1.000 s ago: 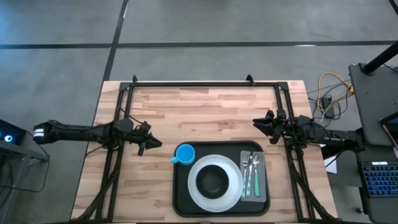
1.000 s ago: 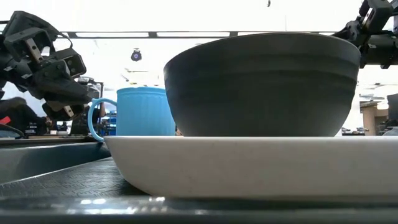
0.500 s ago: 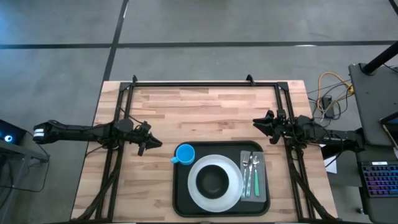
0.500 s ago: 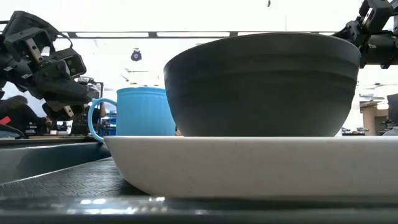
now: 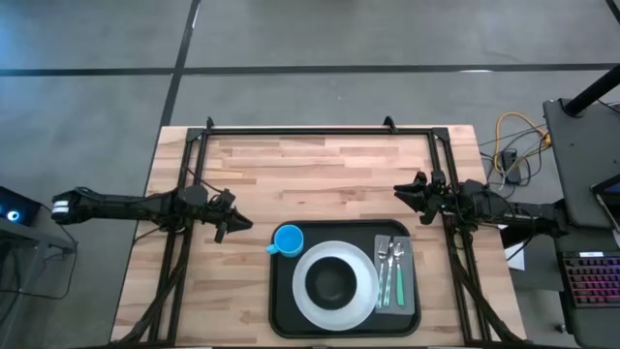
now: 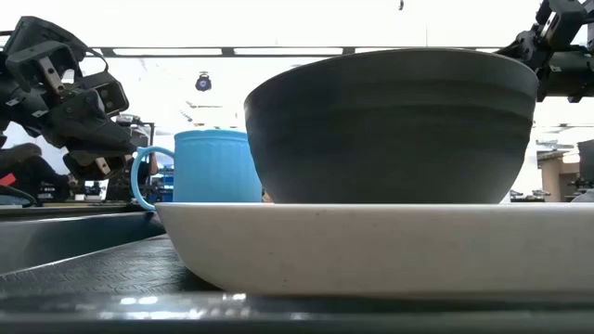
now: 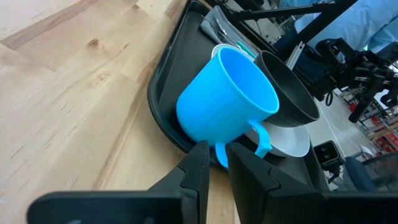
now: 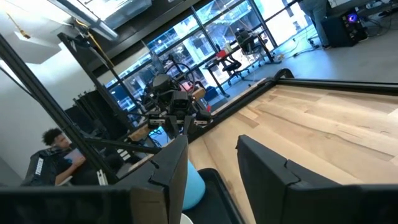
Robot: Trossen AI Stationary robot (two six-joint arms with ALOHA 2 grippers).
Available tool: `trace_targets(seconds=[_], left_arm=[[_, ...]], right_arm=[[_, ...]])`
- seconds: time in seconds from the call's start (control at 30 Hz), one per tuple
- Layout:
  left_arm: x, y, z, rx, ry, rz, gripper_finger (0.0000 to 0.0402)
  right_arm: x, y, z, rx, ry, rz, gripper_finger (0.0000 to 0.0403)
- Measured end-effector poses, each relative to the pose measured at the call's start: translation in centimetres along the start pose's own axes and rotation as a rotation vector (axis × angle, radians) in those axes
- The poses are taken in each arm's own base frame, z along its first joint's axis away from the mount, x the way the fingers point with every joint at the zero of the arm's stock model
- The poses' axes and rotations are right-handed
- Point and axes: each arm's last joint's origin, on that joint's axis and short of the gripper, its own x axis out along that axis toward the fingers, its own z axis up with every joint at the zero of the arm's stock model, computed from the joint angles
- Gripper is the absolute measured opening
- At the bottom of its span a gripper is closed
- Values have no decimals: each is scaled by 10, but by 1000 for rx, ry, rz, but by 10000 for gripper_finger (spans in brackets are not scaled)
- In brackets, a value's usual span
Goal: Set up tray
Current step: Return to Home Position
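The black tray [image 5: 287, 312] lies at the table's near edge, right of centre. On it sit a white plate [image 5: 310, 297] with a dark bowl [image 5: 332, 281], a blue cup [image 5: 287, 239] in the far-left corner, and a grey napkin [image 5: 407, 291] carrying cutlery [image 5: 387, 262]. My left gripper [image 5: 238, 225] hovers left of the cup, its fingers all but together with only a narrow slit [image 7: 217, 167]. My right gripper [image 5: 398, 192] hangs beyond the tray's far-right corner, open [image 8: 212, 163]. Neither touches anything.
Bare wood stretches across the far half and left side of the table [image 5: 320, 174]. A black frame [image 5: 310, 130] runs along the far edge and down both sides. A desk with cables and a keyboard [image 5: 591, 276] stands to the right. A person [image 8: 53, 158] sits in the room beyond.
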Motion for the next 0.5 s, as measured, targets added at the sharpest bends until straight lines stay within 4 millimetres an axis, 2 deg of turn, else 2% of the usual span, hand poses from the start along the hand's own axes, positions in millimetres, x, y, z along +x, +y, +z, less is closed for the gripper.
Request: trace_targets(seconds=[0.5], left_arm=[[0,0,0,0,0,0,40]], right_arm=[[0,0,0,0,0,0,134]])
